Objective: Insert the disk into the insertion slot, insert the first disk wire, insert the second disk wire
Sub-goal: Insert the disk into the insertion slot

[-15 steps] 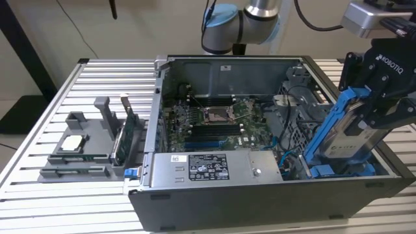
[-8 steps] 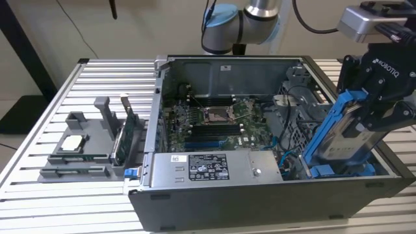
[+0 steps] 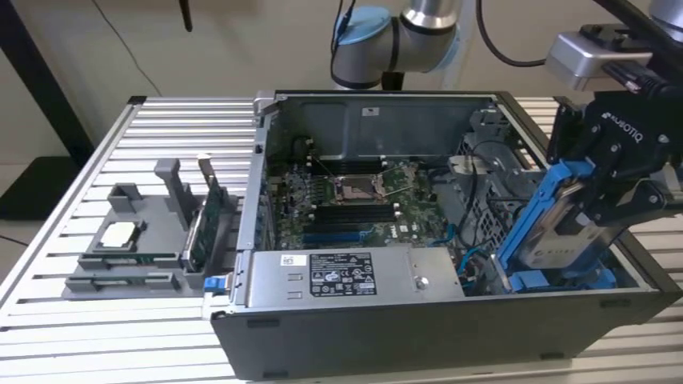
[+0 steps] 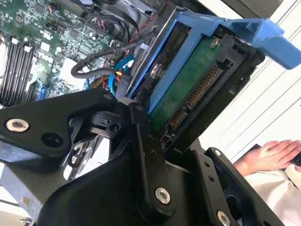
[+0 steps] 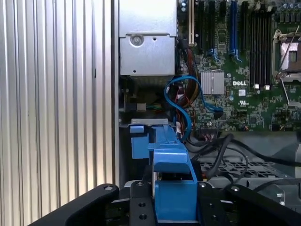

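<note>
Black fingers of the tool (image 5: 175,197) sit clamped on the disk (image 3: 555,240), which hangs tilted with its lower end at the insertion slot (image 3: 565,282) just below the tool. It looks rigid and fairly heavy. One face carries a bare circuit board (image 4: 183,89), so the blue carrier edges seem the safer hold. Loose cables (image 5: 221,150) crowd one side of the tool and the case wall (image 5: 115,70) stands close on the other, leaving little room.

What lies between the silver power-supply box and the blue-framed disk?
In the first wrist view, a loop of blue cables lies between the power-supply box and the disk.
</note>
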Motion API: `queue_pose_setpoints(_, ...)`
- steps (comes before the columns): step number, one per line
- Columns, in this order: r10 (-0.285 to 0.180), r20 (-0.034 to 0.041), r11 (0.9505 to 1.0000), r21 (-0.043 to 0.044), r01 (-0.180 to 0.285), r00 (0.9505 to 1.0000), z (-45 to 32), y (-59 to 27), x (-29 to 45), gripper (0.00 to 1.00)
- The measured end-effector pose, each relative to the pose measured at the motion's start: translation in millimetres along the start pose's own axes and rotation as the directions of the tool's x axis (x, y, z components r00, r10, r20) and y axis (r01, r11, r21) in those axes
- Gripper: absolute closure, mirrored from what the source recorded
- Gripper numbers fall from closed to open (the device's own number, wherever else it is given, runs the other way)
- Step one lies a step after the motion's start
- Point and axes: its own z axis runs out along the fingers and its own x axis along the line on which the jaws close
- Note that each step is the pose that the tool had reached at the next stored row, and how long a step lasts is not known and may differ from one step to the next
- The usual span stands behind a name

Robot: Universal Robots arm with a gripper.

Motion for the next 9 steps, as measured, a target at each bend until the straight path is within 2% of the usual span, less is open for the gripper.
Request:
queue_pose_setpoints(5,0.000,0.0000,1.0000,0.0002,0.000,1.0000,7.6,-0.2,0.0,0.67)
queue_pose_setpoints(9,0.000,-0.0002,1.0000,0.0001,0.000,1.0000,8.3,-0.3,0.0,0.67)
